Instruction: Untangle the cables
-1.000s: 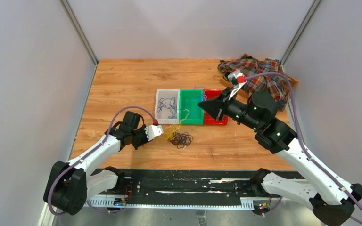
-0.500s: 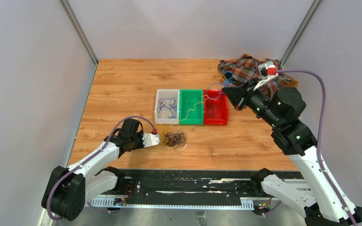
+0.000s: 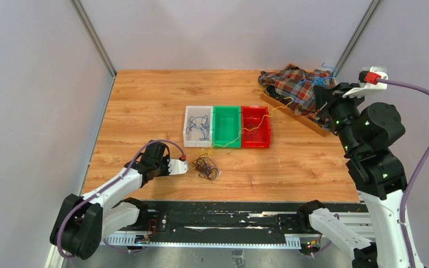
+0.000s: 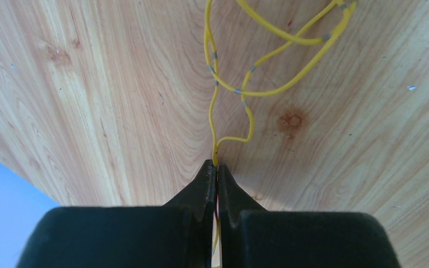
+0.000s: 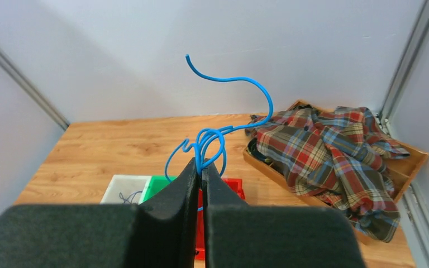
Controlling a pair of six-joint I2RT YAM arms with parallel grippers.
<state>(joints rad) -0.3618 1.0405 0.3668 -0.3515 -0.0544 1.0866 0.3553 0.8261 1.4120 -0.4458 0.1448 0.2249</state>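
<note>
A small clump of dark cables [image 3: 205,166] lies on the table in front of the trays. My left gripper [image 3: 185,166] is low beside its left edge and is shut on a thin yellow cable [image 4: 240,92], which the left wrist view shows pinched at the tips [image 4: 217,164]. A yellow strand [image 3: 265,118] runs from the clump across the trays up toward my right gripper [image 3: 318,92]. My right gripper is raised at the far right and is shut on looped blue cables [image 5: 218,134], pinched at its tips [image 5: 202,164]. The blue loops also show in the top view [image 3: 315,81].
White [image 3: 185,127], green [image 3: 227,108] and red [image 3: 268,129] trays stand side by side at mid-table. The white one holds blue cables [image 3: 200,126]. A plaid shirt [image 3: 293,84] lies over a wooden tray [image 3: 290,113] at the back right corner. Grey walls close in on the sides.
My right arm has swung right and up from over the trays, lifting the blue cables and drawing out a yellow strand. My left gripper has dropped and pulled back slightly. The dark clump has shifted a little left.
</note>
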